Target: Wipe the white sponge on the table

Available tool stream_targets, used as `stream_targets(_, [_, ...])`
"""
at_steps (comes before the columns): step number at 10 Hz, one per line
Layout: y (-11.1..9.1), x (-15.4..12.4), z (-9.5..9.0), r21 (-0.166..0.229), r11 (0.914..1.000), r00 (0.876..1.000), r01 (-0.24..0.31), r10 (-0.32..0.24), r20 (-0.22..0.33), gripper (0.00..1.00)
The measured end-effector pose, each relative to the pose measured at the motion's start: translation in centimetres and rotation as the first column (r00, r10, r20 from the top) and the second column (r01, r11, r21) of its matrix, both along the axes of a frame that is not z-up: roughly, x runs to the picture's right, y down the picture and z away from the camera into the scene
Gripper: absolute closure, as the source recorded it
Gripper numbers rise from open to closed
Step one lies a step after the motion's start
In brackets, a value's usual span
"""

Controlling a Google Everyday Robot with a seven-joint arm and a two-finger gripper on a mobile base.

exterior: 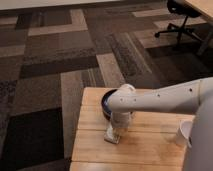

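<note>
The white sponge (111,135) is held above the light wooden table (145,147), left of its middle. My gripper (115,130) comes down from the arm, which reaches in from the right, and holds the sponge, shut on it. Only the sponge's lower left part shows below the gripper. The wrist covers the fingers.
A blue bowl (106,102) sits just behind the gripper, mostly hidden by the arm. A white paper cup (183,134) stands near the table's right side. Brown patterned carpet surrounds the table, with an office chair (180,15) at the far right.
</note>
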State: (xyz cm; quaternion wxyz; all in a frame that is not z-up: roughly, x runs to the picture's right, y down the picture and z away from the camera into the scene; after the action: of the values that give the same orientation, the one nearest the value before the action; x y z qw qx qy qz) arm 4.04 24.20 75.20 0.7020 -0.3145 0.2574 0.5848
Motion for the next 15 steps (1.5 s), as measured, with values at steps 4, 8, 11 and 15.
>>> stream_targets(4, [-4.3,-5.1,0.1,0.068,0.9949,0.989,0.074,-0.082,0.125,1.00])
stream_targets(8, [-7.4,-6.1,-2.7,0.125,0.9831,0.978,0.134,-0.151,0.143,1.00])
stream_targets(11, [-9.0,-5.2,-5.4,0.143,0.9729,0.976,0.182,-0.197,0.096,1.00])
stream_targets(15, [-10.0,-5.2,-9.4,0.135,0.9756,0.982,0.173,-0.181,0.052,1.00])
